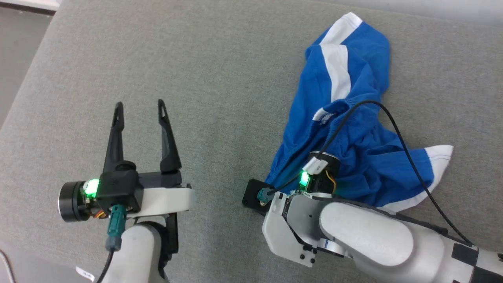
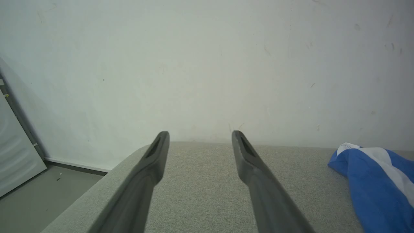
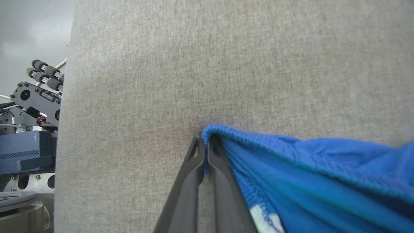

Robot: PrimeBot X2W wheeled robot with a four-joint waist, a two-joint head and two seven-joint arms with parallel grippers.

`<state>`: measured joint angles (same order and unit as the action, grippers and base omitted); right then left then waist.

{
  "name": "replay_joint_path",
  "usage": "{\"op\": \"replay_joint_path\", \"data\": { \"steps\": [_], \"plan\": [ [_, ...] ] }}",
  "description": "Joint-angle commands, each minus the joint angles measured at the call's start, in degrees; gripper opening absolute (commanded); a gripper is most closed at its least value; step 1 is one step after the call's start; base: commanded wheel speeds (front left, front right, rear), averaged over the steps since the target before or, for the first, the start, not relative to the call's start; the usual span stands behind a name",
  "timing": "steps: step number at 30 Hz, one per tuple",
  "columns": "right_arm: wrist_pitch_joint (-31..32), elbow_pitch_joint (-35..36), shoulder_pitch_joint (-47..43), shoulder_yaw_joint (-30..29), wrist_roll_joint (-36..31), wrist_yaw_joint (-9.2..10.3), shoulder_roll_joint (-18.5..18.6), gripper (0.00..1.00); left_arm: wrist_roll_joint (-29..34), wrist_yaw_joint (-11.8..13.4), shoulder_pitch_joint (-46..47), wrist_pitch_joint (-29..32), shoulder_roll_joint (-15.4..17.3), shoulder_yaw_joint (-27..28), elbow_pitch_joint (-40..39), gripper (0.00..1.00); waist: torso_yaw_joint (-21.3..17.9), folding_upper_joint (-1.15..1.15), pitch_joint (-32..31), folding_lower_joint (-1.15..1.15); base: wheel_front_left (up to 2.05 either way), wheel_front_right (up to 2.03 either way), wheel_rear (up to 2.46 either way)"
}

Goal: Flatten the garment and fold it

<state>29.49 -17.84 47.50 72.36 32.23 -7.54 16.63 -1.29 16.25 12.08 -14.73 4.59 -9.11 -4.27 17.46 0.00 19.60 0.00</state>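
Grey woven fabric covers the counter, which stands against a pale, scuffed wall. The garment, bright blue shorts with broad white stripes, lies crumpled on the counter's right half, one white-trimmed leg spread out to the right. The right end effector is closed, pinching a gathered blue edge of the garment between its two dark fingers. The left end effector hangs over bare counter well to the left of the garment, its fingers spread wide and holding nothing.
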Motion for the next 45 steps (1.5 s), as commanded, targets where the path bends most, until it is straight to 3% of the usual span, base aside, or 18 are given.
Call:
{"op": "replay_joint_path", "data": {
  "steps": [1,2,3,4,5,10,14,17,22,28,35,40,45],
  "plan": [
    [-1.12,-1.52,-2.06,0.98,-0.6,0.05,-0.01,0.0,-0.1,0.17,0.51,-0.27,-0.31,0.41,0.15,1.0,0.25,0.0,0.34,0.0,0.0,0.0,0.0],
    [-3.04,-1.38,-1.66,0.98,-0.61,0.05,-0.13,0.0,-0.01,0.23,0.24,-0.27,-0.22,0.82,0.21,1.0,-0.28,0.0,0.01,0.0,0.0,0.0,0.0],
    [-5.36,-1.18,-0.99,0.98,-0.7,0.05,-0.1,0.2,0.13,0.21,-0.02,-0.27,-0.06,1.14,0.35,1.0,-0.8,0.0,-0.43,0.0,0.0,0.0,0.0],
    [-7.74,-0.83,-0.3,0.98,-0.98,0.05,0.07,0.81,0.29,0.17,-0.28,-0.27,0.14,1.38,0.49,1.0,-1.33,0.0,-1.05,0.0,0.0,0.0,0.0],
    [-10.2,-0.29,0.45,0.98,-1.2,0.05,0.42,1.0,0.48,0.16,-0.59,-0.27,0.37,1.58,0.54,1.0,-1.93,0.0,-1.75,0.0,0.0,0.0,0.0],
    [-23.17,2.39,4.35,0.64,-0.38,0.05,3.75,1.0,1.19,-0.13,-2.74,-0.27,2.33,2.43,0.65,1.0,-5.77,0.0,-5.78,0.0,0.0,0.0,0.0],
    [-30.76,4.85,4.51,-4.01,0.5,0.05,7.16,1.0,1.75,-0.38,-3.86,-0.27,3.7,2.2,0.29,1.0,-8.38,0.0,-8.12,0.0,0.0,0.0,0.0],
    [-35.27,6.01,2.98,-10.25,-0.88,0.05,9.57,1.0,1.97,-0.62,-4.11,-0.27,4.55,1.73,0.13,1.0,-9.88,0.0,-9.4,0.0,0.0,0.0,0.0],
    [-41.65,5.89,-4.09,-26.16,-6.85,0.05,10.49,1.0,2.46,-1.61,-4.37,-0.27,6.31,0.09,0.06,1.0,-11.99,0.0,-11.25,0.0,0.0,0.0,0.0],
    [-44.15,9.18,-16.76,-46.84,-16.98,0.05,6.42,1.0,2.73,-4.34,-4.54,-0.27,8.77,-3.27,0.07,1.0,-13.85,0.0,-12.76,0.0,0.0,0.0,0.0],
    [-44.46,18.67,-30.37,-66.5,-27.36,0.05,-2.34,1.0,2.95,-10.03,-3.74,-0.27,11.79,-8.65,4.63,1.0,-14.87,0.0,-13.44,0.0,0.0,0.0,0.0],
    [-44.48,23.66,-37.97,-73.52,-31.87,0.05,-7.36,1.0,2.8,-16.21,-1.92,0.51,13.51,-13.01,9.71,1.0,-15.46,0.0,-13.3,0.0,0.0,0.0,0.0],
    [-44.48,26.27,-42.38,-77.04,-33.8,0.05,-10.14,1.0,2.61,-22.02,0.87,8.19,15.4,-18.29,12.24,1.0,-15.9,0.0,-12.67,0.0,0.0,0.0,0.0]
  ]
}}
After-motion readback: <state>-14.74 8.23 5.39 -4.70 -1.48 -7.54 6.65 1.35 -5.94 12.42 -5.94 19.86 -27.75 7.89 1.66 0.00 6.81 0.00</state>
